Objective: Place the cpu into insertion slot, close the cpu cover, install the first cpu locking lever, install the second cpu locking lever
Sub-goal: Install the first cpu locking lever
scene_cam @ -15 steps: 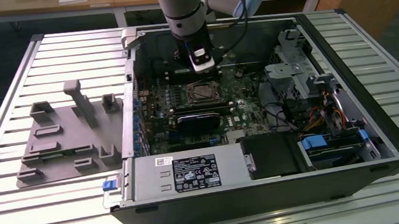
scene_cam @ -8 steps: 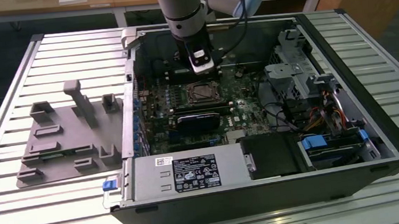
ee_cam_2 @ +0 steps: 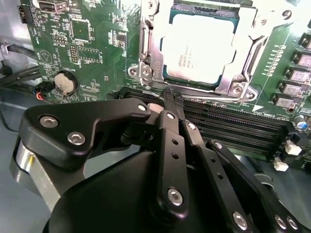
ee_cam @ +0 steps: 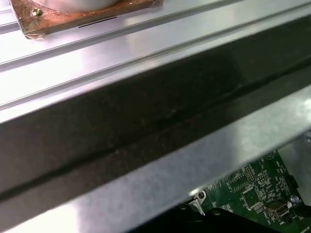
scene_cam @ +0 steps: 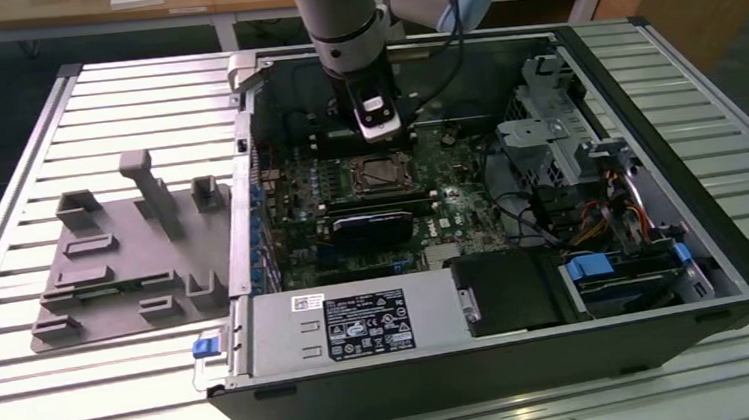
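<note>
Exterior view: a slatted metal tabletop [scene_cam: 97, 412] carries an open computer case [scene_cam: 495, 381] lying on its side, with a grey moulded fixture [scene_cam: 112, 276] beside it on the exterior view's left. Inside the case, a silver power supply [scene_cam: 357, 327] sits along the near wall, and the green motherboard [scene_cam: 305, 261] lies flat behind it. The robot arm [scene_cam: 339, 17] comes down from the far side into the case. Its end effector [scene_cam: 382, 129] hangs low over the far part of the board, just beyond the cpu socket [scene_cam: 379, 175].

In the second wrist view the black fingers [ee_cam_2: 167, 145] of the end effector are drawn together until their tips meet. The tips sit just above the row of black memory slots [ee_cam_2: 233, 126], close to the near edge of the socket. Nothing is pinched between them.

The cpu cover [ee_cam_2: 151, 46], a silvery frame, lies down flat around the cpu [ee_cam_2: 199, 46], which sits in the socket and shows through the cover's square window. A round coin cell [ee_cam_2: 65, 82] sits on the board, well apart from the socket.

In the first wrist view a corner of the motherboard shows past the case's grey wall [ee_cam: 160, 189].
</note>
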You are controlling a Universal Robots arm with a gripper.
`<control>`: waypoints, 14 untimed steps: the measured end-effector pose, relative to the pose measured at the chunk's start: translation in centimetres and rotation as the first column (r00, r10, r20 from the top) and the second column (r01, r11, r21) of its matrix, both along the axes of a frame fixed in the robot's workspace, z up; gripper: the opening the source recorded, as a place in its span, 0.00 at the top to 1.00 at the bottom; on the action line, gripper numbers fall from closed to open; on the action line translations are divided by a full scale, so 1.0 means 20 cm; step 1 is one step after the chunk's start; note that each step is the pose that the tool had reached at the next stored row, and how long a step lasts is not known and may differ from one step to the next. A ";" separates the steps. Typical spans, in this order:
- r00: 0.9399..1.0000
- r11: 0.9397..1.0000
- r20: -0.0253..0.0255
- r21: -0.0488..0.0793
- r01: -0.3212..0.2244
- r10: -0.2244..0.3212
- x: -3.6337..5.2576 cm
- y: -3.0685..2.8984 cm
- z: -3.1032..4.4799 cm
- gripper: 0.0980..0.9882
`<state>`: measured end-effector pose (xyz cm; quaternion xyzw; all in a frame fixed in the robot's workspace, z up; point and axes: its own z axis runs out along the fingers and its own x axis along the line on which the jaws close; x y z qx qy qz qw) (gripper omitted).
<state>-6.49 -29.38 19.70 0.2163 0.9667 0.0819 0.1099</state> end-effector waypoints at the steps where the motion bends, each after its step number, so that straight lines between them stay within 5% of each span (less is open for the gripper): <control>1: 1.000 1.000 0.000 0.000 0.001 -0.001 0.000 0.000 -0.002 1.00; 14: 1.000 1.000 0.000 -0.003 0.015 -0.015 0.000 0.000 -0.027 1.00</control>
